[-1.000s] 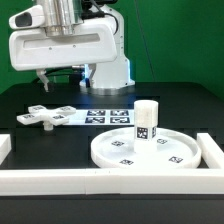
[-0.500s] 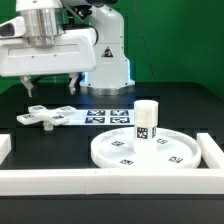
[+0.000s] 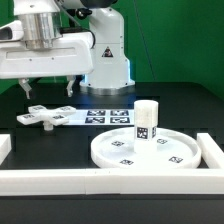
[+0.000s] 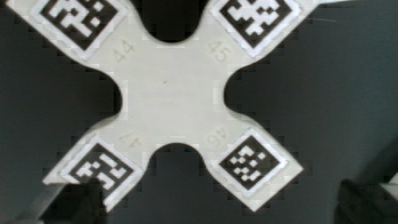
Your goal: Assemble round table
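The white cross-shaped foot point(image 3: 44, 114) stands on its short stem on the black table at the exterior view's left, with tags on its arms. It fills the wrist view point(image 4: 169, 90). My gripper point(image 3: 48, 88) hangs open and empty right above it, apart from it. In the wrist view the gripper point(image 4: 222, 205) shows one dark finger on each side of the foot's near arms. The large round disc point(image 3: 120, 152) lies at the front right. The short cylindrical post point(image 3: 146, 120) stands upright on the disc.
The marker board point(image 3: 108, 115) lies flat between the foot and the disc. White border walls run along the front point(image 3: 100, 181), the right point(image 3: 211, 150) and the left point(image 3: 4, 148). The arm's base point(image 3: 108, 62) stands behind.
The gripper has moved to the exterior view's left and come a little lower, over the cross-shaped foot. The parts have not moved.
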